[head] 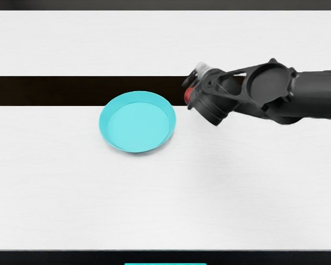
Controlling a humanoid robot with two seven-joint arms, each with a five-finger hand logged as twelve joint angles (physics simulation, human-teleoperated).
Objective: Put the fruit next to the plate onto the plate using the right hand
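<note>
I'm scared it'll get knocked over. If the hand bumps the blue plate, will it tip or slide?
The plate looks wide, low and flat on the table, so it probably won't tip. The table looks smooth, so a nudge might slide it. Its raised rim would likely stop the red fruit from rolling off.

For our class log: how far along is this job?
Done: the right hand is over the red fruit, just right of the teal plate. In hand: the grasp, though the hand hides whether it holds. Left: lift the fruit and set it on the plate.
</note>
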